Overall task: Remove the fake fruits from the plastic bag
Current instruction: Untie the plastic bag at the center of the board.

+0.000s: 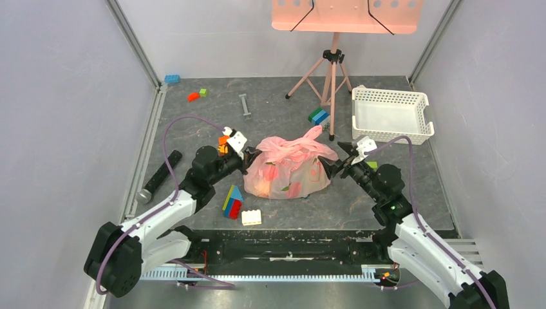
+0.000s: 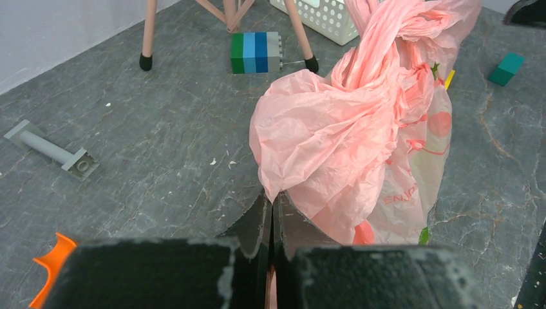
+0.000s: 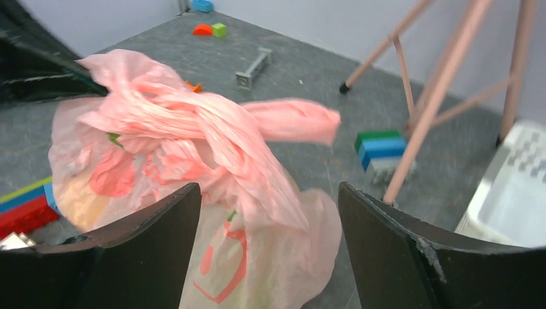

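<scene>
The pink plastic bag [image 1: 290,168] lies crumpled in the middle of the table, its handles twisted together on top [image 2: 380,38]. The fake fruits are hidden inside it; only vague reddish and green patches show through the film [image 3: 109,174]. My left gripper [image 1: 250,156] is at the bag's left edge, shut on a fold of the pink plastic [image 2: 272,205]. My right gripper [image 1: 329,168] is at the bag's right end, open, its two fingers standing wide on either side of the bag [image 3: 269,193] without pinching it.
A white lattice basket [image 1: 389,116] stands at the back right, beside a pink tripod [image 1: 329,77]. Building blocks lie around: a coloured stack [image 1: 233,201], a white one [image 1: 251,217], a blue-green one [image 1: 318,116]. A black cylinder [image 1: 158,177] lies left.
</scene>
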Available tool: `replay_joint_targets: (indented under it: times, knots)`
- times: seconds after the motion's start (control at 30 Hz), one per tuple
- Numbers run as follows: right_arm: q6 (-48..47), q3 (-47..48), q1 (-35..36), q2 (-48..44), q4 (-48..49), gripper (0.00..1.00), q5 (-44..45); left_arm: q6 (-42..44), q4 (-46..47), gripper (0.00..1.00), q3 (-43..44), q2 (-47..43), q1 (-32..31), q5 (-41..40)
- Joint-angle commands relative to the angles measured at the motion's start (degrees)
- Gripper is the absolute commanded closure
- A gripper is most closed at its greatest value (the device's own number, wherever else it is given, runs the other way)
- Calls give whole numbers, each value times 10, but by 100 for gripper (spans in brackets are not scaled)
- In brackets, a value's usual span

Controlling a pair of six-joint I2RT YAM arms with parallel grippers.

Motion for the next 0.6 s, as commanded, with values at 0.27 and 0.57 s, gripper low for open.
replay_joint_targets:
  times: [0.27,0.57]
  knots:
    - [-389,255,-1,126,-226,18,-301,45,-2,98,39,-6,3,45]
    - [-559,422,0,250,-424,23,-369,55,-11,98,42,-1,3,58]
